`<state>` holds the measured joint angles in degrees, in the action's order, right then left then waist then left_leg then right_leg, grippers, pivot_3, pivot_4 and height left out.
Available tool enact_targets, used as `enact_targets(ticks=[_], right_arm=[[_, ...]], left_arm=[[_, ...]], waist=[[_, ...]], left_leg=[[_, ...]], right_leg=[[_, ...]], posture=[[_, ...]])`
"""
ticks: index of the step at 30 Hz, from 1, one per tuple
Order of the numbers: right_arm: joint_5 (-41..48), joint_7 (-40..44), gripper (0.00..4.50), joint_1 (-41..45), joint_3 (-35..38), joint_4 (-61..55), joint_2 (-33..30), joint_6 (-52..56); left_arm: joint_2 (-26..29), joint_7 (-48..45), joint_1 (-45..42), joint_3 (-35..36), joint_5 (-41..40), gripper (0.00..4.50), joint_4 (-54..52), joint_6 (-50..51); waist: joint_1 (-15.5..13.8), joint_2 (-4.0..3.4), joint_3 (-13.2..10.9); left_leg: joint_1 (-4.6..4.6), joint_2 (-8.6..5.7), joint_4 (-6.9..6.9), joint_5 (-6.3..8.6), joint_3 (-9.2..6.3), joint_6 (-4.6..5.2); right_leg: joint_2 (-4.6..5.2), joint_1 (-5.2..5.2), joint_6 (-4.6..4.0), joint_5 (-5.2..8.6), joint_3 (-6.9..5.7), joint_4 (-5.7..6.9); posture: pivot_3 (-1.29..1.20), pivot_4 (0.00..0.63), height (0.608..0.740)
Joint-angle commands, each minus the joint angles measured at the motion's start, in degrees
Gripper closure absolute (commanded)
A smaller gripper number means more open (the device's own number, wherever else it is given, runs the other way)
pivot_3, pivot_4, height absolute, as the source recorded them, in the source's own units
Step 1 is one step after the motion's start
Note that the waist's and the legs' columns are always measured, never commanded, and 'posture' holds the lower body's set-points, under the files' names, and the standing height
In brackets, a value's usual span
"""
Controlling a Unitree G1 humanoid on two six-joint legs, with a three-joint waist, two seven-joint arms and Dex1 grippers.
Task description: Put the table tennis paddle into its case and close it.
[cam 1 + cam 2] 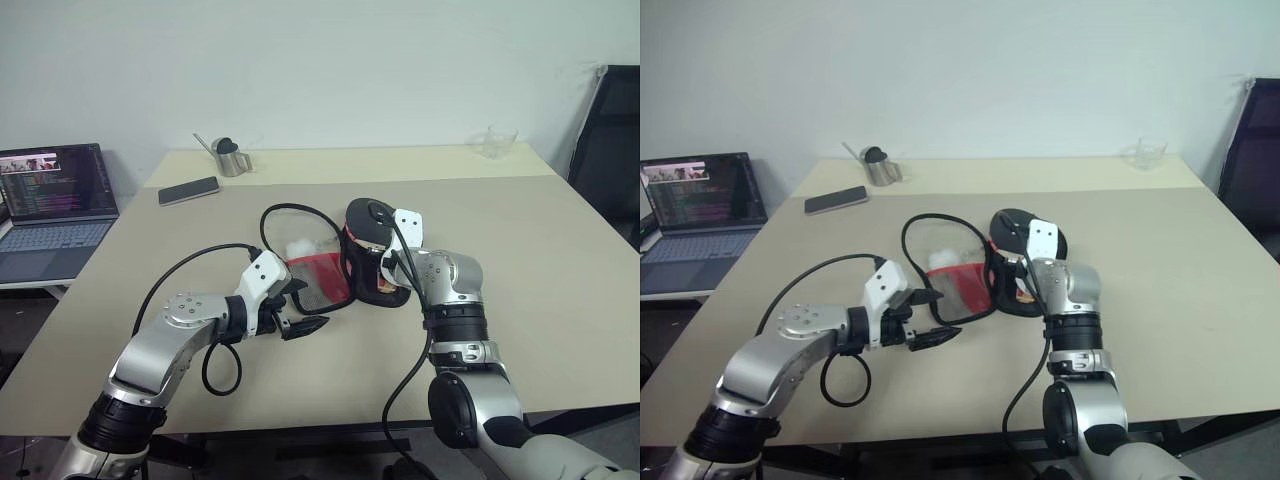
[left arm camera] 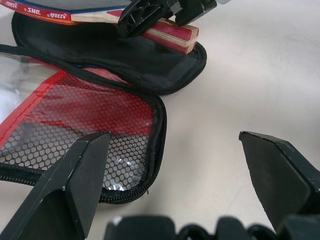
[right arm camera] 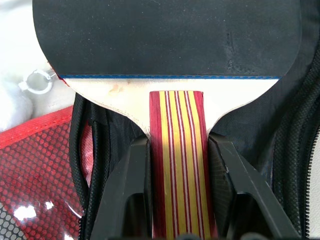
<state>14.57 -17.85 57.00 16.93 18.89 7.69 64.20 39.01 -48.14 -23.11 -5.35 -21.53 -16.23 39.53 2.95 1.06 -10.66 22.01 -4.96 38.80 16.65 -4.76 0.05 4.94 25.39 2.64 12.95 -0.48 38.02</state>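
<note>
1. Beige and smooth, the wide rectangular table (image 1: 560,300) runs under both my arms, with bare surface out to its right edge and along the near edge in front of me.
2. My left arm reaches in low from the left, its forearm angled toward the middle of the table, and my left gripper (image 1: 300,322) hangs released, its two black fingers spread wide over bare table just beside the near corner of the case.
3. My right arm comes up from the near edge and bends forward, pointing down and away from me; my right gripper (image 3: 175,165) is clenched on the striped wooden handle, one black finger pressed to each side of it.
4. The soft black fabric case with its red mesh-pocket flap and black zipper rim (image 1: 315,280) lies open mid-table between my two hands, the red flap spread toward my left, the black half under my right gripper.
5. The rigid table tennis paddle with a round black rubber face and pale wooden handle striped red and yellow (image 3: 170,40) sits over the black half of the case, its head away from me, its handle end just inside the zipper rim.
6. The open grey laptop (image 1: 55,205) stands on a lower surface off the table's left edge, well apart from my left arm.
7. The dark flat phone (image 1: 188,190), the small metal jug (image 1: 232,158) and the clear glass cup (image 1: 499,142) sit near the far edge, well apart from the case.
</note>
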Motion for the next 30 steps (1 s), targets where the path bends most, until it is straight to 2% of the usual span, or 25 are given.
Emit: enact_targets(ticks=[1,30], right_arm=[[-0.1,-0.1,3.39,-0.4,-0.9,-1.2,1.6,-1.9],[-2.5,0.3,3.39,-2.0,-1.4,-0.9,-0.3,-3.4]], left_arm=[[0.5,0.0,-0.1,0.9,-0.3,0.00,-2.6,-0.3],[0.2,-0.3,-0.9,0.3,0.2,0.00,-1.5,-0.7]], waist=[[0.0,0.00,0.0],[0.0,0.00,0.0]], left_leg=[[0.00,0.00,0.00,0.00,0.00,0.00],[0.00,0.00,0.00,0.00,0.00,0.00]], right_leg=[[0.00,0.00,0.00,0.00,0.00,0.00],[0.00,-0.01,0.00,0.00,-0.01,0.00]], posture=[[0.00,0.150,0.740],[0.00,0.150,0.740]])
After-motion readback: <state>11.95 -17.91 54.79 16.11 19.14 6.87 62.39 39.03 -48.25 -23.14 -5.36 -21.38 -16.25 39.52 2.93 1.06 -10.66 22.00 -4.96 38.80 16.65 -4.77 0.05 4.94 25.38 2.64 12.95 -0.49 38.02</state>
